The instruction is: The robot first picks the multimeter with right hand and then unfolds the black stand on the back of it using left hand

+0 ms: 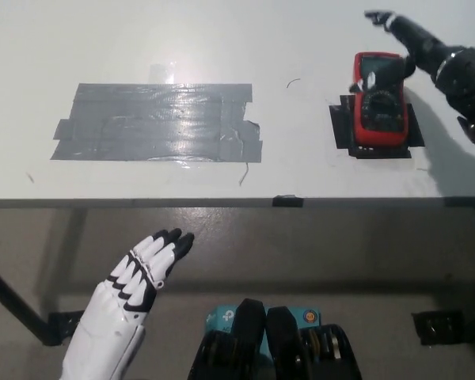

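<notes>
A red multimeter (379,100) lies face up on a black tape patch (340,127) at the right of the white table (222,47). My black right hand (416,47) hovers over its far right corner, open, with one finger raised away and the thumb reaching over the top of the meter. It holds nothing. The stand on the meter's back is hidden. My white left hand (138,277) rests below the table's front edge at lower left, open with fingers extended together.
A large patch of grey tape (158,123) covers the table's left middle. A small black mark (287,201) sits on the front edge. A dark table leg (16,313) slants at lower left.
</notes>
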Controlling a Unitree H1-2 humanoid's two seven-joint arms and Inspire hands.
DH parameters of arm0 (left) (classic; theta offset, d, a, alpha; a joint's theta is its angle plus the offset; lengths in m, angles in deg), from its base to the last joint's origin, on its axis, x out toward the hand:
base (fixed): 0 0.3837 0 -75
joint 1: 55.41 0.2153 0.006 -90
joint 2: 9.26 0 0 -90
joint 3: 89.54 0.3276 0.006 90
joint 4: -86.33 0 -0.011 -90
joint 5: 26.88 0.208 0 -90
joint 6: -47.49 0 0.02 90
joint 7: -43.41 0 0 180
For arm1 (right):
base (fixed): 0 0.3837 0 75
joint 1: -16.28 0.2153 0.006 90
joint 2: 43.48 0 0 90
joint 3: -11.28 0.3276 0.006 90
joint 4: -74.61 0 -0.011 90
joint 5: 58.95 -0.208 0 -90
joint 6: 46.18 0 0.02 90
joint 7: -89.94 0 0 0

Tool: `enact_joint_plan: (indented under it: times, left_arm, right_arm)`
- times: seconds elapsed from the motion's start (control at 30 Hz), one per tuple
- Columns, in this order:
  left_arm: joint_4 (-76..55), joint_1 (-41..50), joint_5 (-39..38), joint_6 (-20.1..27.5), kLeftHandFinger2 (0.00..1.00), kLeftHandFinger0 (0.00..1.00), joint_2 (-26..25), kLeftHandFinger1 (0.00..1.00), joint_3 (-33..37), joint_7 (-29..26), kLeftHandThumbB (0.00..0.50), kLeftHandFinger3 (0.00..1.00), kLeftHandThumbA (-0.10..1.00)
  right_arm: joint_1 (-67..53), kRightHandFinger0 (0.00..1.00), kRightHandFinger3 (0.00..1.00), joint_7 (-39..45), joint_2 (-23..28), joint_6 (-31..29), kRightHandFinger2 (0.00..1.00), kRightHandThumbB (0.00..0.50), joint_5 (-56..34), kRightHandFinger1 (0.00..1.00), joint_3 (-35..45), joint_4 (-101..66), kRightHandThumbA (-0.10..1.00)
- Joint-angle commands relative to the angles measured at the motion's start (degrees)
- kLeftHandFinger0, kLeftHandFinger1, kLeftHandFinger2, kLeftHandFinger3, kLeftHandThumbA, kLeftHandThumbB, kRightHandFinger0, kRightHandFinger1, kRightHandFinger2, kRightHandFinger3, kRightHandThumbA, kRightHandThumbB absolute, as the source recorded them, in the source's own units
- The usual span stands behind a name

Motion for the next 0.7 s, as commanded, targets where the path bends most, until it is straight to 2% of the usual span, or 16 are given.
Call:
enact_joint_plan:
  times: [0.0,0.1,0.17,0.27,0.33,0.37,0.4,0.47,0.53,0.6,0.67]
  left_arm:
    - [1.6,-4.0,-2.1,1.5,0.96,1.00,2.1,0.95,-3.1,-3.8,0.257,1.00,1.00]
    - [3.3,-5.9,-4.5,0.0,0.94,1.00,2.3,0.97,-4.1,-3.3,0.252,1.00,1.00]
    - [5.7,-7.8,-6.2,-0.3,0.96,1.00,1.5,0.99,-4.8,-3.1,0.227,1.00,1.00]
    - [10.8,-11.3,-11.8,-3.0,1.00,1.00,1.2,1.00,-6.0,-2.3,0.249,1.00,1.00]
    - [13.3,-13.7,-12.8,-4.2,1.00,1.00,1.2,1.00,-6.9,-2.3,0.224,1.00,1.00]
    - [14.8,-14.6,-12.9,-3.8,1.00,1.00,0.9,1.00,-7.4,-2.6,0.183,1.00,1.00]
    - [16.8,-15.6,-13.8,-3.6,1.00,1.00,0.7,1.00,-8.0,-2.9,0.164,1.00,1.00]
    - [18.5,-16.2,-14.7,-5.6,1.00,1.00,0.7,1.00,-8.9,-2.3,0.156,1.00,1.00]
    - [20.1,-16.9,-15.5,-5.8,0.99,1.00,0.6,1.00,-9.1,-2.0,0.096,1.00,1.00]
    - [21.7,-17.3,-15.4,-6.5,0.99,1.00,0.6,1.00,-9.6,-1.7,0.079,1.00,1.00]
    - [22.5,-17.5,-14.9,-6.8,1.00,1.00,0.7,1.00,-9.9,-1.6,0.088,1.00,1.00]
  right_arm:
    - [3.2,1.00,1.00,-8.8,10.2,7.3,1.00,0.454,13.8,1.00,13.9,-33.4,1.00]
    - [-1.8,1.00,1.00,-10.8,9.2,7.0,1.00,0.429,15.8,1.00,18.9,-45.7,1.00]
    - [-7.5,1.00,1.00,-12.1,7.0,6.9,1.00,0.394,17.2,1.00,21.8,-56.3,1.00]
    - [-15.7,1.00,1.00,-12.0,3.4,2.4,1.00,0.360,17.4,1.00,23.7,-68.7,0.99]
    - [-19.1,1.00,1.00,-11.5,1.6,1.9,1.00,0.355,19.4,1.00,23.4,-74.3,1.00]
    - [-21.1,1.00,1.00,-11.7,0.3,0.9,1.00,0.310,19.8,1.00,22.9,-76.2,0.94]
    - [-24.2,1.00,1.00,-12.1,-1.8,-1.0,1.00,0.290,20.0,1.00,22.6,-77.9,0.89]
    - [-29.6,1.00,1.00,-13.3,-3.9,-3.6,1.00,0.280,21.1,1.00,22.0,-78.8,0.86]
    - [-33.6,1.00,1.00,-14.5,-5.6,-5.2,1.00,0.287,21.6,1.00,22.3,-78.7,0.84]
    - [-38.7,1.00,1.00,-16.6,-8.0,-8.1,1.00,0.269,20.7,1.00,22.9,-77.1,0.80]
    - [-41.5,1.00,1.00,-17.0,-9.0,-9.3,1.00,0.254,21.5,1.00,23.3,-76.3,0.82]
